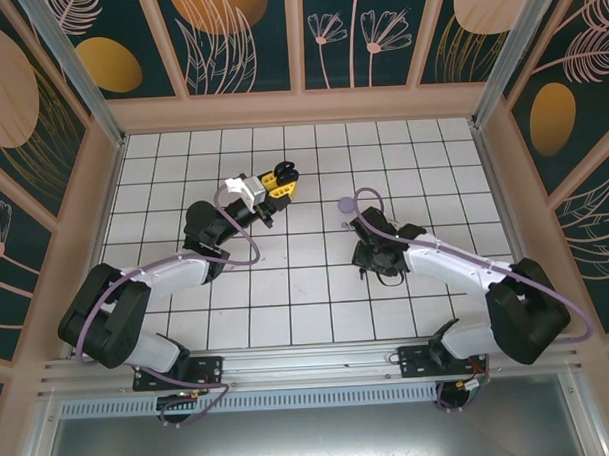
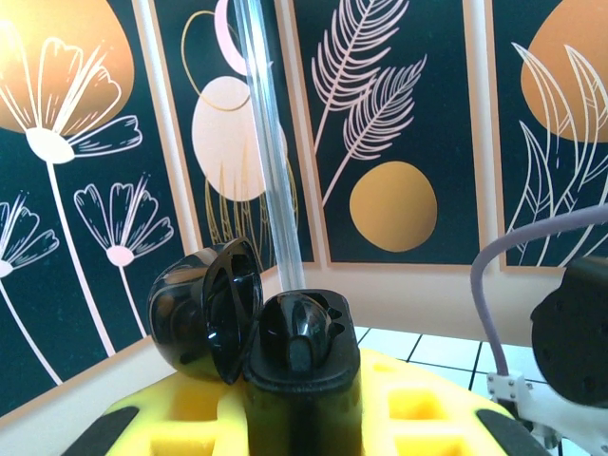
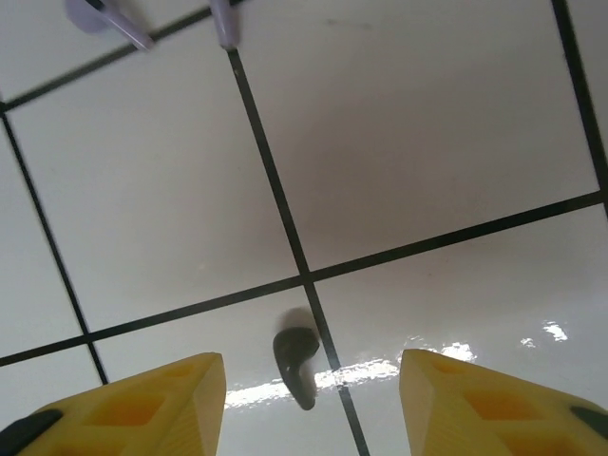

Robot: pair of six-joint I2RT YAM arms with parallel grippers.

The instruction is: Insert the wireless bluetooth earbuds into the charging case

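**Black bud lies loose between parted right fingers**

Top external: left gripper sits toward 11 o'clock, right gripper toward 3.

Left wrist: its fingers clamp the upright black charging case, whose open lid swings to 9 o'clock.

Right wrist: the glossy black earbud lies on the table, long axis 12 to 6, stem at 6. The fingers stand apart, not touching it. Lavender earbuds lie at 11.

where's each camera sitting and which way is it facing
top external: above and behind, looking down on the tiled table; left arm and right arm show.
left wrist: faces the back wall; left gripper clamps an open black case.
right wrist: looks down at the table; right gripper open over a black earbud.
shared: top and left wrist both show the case.
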